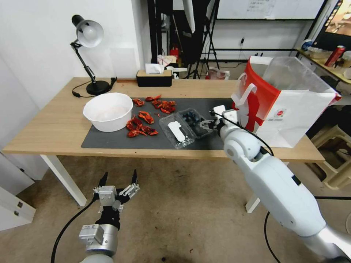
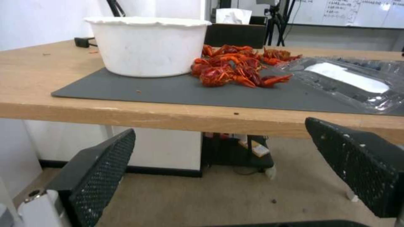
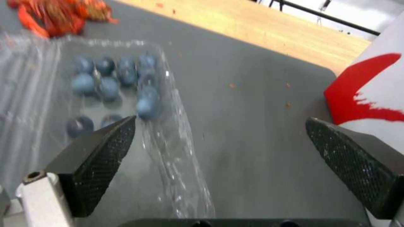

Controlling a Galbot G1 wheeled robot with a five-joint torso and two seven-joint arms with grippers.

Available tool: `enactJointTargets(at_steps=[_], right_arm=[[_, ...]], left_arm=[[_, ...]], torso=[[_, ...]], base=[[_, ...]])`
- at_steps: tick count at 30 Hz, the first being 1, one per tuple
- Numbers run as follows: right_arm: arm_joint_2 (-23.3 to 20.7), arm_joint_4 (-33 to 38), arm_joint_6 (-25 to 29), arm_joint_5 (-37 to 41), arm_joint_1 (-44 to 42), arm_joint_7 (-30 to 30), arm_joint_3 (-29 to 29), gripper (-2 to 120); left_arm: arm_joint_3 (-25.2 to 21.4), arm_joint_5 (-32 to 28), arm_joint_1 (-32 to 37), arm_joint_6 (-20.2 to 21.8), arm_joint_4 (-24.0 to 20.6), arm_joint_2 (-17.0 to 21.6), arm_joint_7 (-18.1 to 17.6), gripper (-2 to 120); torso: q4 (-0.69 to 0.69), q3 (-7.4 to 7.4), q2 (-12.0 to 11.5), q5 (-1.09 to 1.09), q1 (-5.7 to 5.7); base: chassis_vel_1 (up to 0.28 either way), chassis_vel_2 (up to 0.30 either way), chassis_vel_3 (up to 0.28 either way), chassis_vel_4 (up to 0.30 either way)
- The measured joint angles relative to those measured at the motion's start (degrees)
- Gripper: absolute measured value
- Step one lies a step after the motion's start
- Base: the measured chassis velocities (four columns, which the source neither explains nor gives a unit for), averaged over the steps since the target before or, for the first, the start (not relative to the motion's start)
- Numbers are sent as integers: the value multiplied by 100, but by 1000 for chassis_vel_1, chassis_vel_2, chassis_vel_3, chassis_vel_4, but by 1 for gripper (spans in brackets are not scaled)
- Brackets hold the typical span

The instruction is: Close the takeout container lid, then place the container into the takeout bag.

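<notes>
Head view: crayfish [image 1: 146, 118] beside open takeout container [image 1: 186, 126].

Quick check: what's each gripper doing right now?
Left gripper: open, empty, below the table edge.
Right gripper: open, empty, at the takeout container.

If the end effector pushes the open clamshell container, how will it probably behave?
The takeout container looks like thin clear plastic, so it probably flexes and slides easily on the mat. Few blueberries sit loose inside, so it seems light and they may roll. The right end effector is open at its edge.
</notes>
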Motion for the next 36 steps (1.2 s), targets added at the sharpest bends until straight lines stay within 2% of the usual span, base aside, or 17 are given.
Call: enactJointTargets(at_steps=[15, 36], right_arm=[[-117, -262, 23, 327, 335, 97, -433, 100], [-53, -534, 36, 411, 375, 113, -527, 100]], left_arm=[[6, 6, -11, -58, 15, -38, -7, 100], [4, -7, -63, -169, 179, -53, -14, 100]], torso=[[0, 0, 0, 0, -1], [0, 0, 1, 0, -2]], base=[[0, 0, 0, 0], [0, 0, 0, 0]])
